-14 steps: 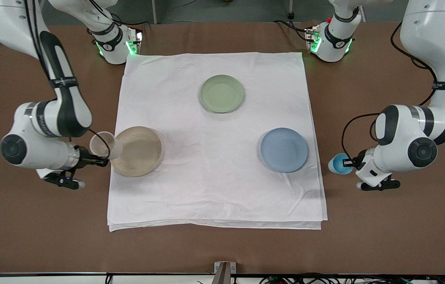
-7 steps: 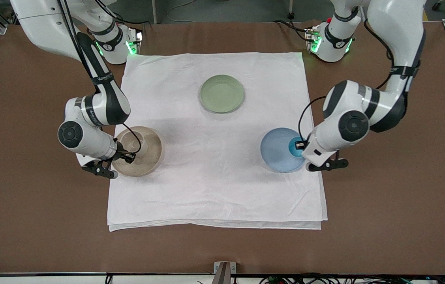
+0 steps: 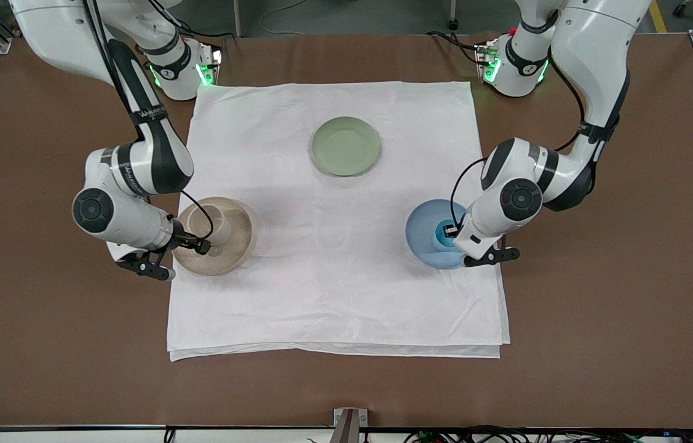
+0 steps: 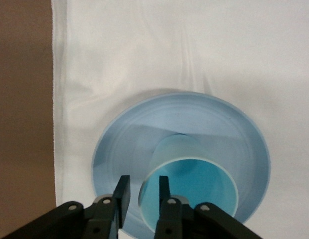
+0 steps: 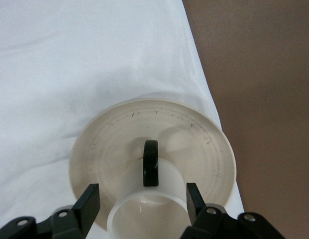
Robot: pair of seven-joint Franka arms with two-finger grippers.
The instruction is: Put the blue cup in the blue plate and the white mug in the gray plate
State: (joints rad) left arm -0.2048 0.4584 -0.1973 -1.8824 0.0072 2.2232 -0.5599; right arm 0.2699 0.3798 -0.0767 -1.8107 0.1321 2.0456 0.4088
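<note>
The blue cup [image 3: 443, 235] stands upright on the blue plate [image 3: 423, 224]. My left gripper [image 3: 452, 232] straddles its rim; in the left wrist view [image 4: 143, 180] one finger is inside the cup [image 4: 194, 179] and one outside, both clear of the wall, over the plate [image 4: 224, 129]. The white mug [image 3: 214, 223] stands on the gray plate [image 3: 232, 249]. My right gripper [image 3: 198, 245] is open around it; in the right wrist view [image 5: 142, 189] the fingers flank the mug [image 5: 149, 216] with small gaps, its dark handle [image 5: 151, 163] pointing away, on the plate [image 5: 194, 129].
A sage-green plate [image 3: 345, 146] lies on the white cloth [image 3: 334, 295] toward the robots' bases, midway between the two arms. The cloth covers the middle of the brown table [image 3: 617, 320]. Both plates sit near the cloth's side edges.
Both arms carried their cups from beside the cloth onto the plates. The blue cup now sits nearer the blue plate's middle. The right gripper's fingers stand apart from the mug.
</note>
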